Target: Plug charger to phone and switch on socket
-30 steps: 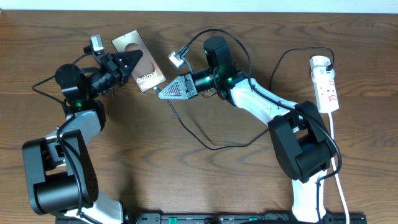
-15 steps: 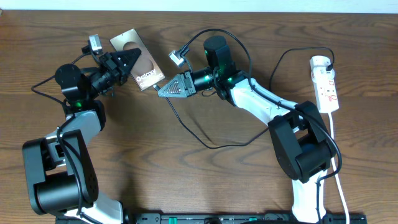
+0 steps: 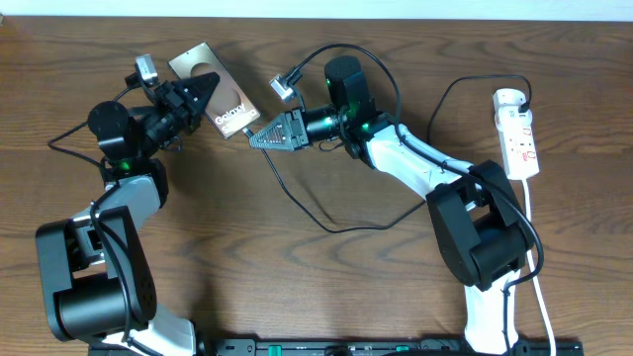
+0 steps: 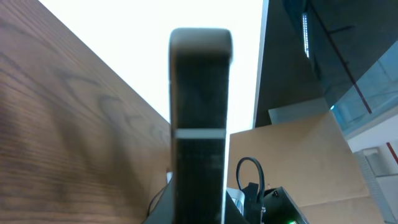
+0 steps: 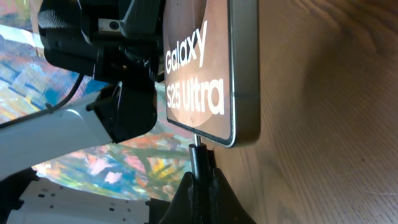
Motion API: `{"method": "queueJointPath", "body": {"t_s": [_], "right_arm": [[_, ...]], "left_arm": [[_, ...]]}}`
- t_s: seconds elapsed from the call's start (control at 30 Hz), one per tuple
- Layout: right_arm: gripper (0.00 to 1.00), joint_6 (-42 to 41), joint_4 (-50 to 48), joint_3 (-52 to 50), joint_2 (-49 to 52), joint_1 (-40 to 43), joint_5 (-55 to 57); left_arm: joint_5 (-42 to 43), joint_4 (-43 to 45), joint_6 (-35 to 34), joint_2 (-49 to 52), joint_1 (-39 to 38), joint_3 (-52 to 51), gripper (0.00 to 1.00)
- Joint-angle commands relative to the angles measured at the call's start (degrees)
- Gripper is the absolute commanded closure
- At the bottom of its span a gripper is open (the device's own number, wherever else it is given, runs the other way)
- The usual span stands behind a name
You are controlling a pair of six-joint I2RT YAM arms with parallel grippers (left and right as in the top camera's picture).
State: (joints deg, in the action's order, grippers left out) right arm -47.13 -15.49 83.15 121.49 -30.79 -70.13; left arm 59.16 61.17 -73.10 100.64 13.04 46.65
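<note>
The phone (image 3: 220, 94), tan-brown with white "Galaxy" print, is held tilted off the table in my left gripper (image 3: 201, 96), which is shut on it. In the left wrist view the phone (image 4: 200, 118) shows edge-on as a dark upright bar. My right gripper (image 3: 256, 136) is shut on the charger's black plug tip (image 5: 197, 155), which touches the phone's bottom edge (image 5: 214, 134). Whether it is seated in the port I cannot tell. The charger cable (image 3: 297, 203) loops across the table to the white socket (image 3: 520, 138) at the far right.
The socket's white cord (image 3: 535, 247) runs down the right side past the right arm's base (image 3: 485, 247). The left arm's base (image 3: 94, 267) stands at the lower left. The table's far edge (image 3: 396, 18) lies close behind the phone.
My left gripper has moved the phone slightly away and to the left. My right gripper has moved slightly away with the plug, which is now at the phone's bottom edge.
</note>
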Motion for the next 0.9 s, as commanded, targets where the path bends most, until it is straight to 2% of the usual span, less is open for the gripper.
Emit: {"method": "queueJointPath", "body": {"t_s": [0.0, 0.57, 0.87], "right_arm": [[0.99, -3.17, -1.7, 0.98, 0.15, 0.37, 9.18], [0.99, -8.83, -2.78, 0.98, 0.15, 0.35, 15.3], [0.99, -8.28, -4.17, 0.98, 0.15, 0.33, 12.59]], "left_arm": [[5.29, 0.66, -0.5, -0.55, -1.11, 0.46, 0.92], [5.33, 0.66, -0.5, -0.55, -1.18, 0.46, 0.93], [4.59, 0.68, -0.46, -0.55, -0.85, 0.46, 0.93]]}}
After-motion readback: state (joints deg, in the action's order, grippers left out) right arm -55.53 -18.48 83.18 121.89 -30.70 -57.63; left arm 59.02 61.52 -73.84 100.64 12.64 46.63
